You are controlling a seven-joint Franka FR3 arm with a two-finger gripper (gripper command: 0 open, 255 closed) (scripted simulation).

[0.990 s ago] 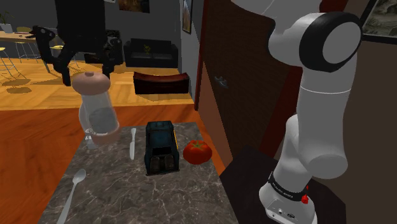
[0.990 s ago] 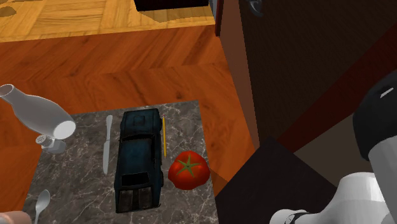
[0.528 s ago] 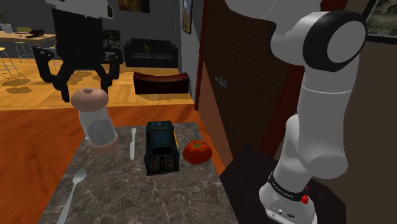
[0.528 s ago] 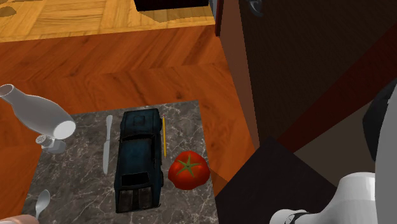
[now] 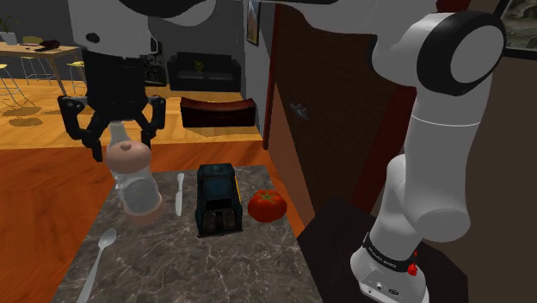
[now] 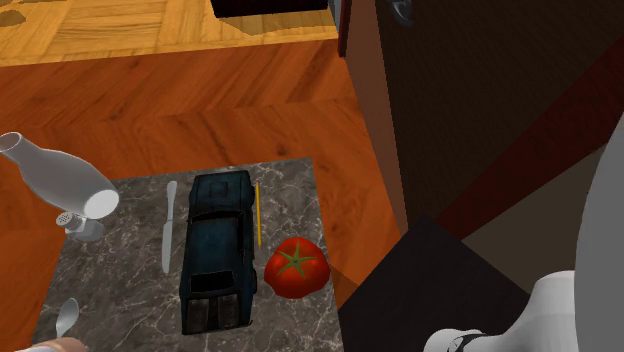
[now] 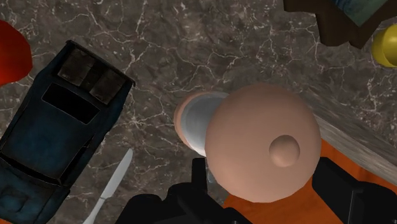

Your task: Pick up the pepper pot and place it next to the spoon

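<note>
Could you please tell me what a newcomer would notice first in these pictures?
Probably the big pepper pot, clear-bodied with a pink domed top, hanging tilted in the black claw at the edge of the dark marbled table, on the shoulder view's left. Next, the red tomato beside the dark blue toy car mid-table.

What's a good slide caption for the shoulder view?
Robot's hand clasps the pot by its cap over the marble table, with knife, car, tomato and spoon nearby.
</note>
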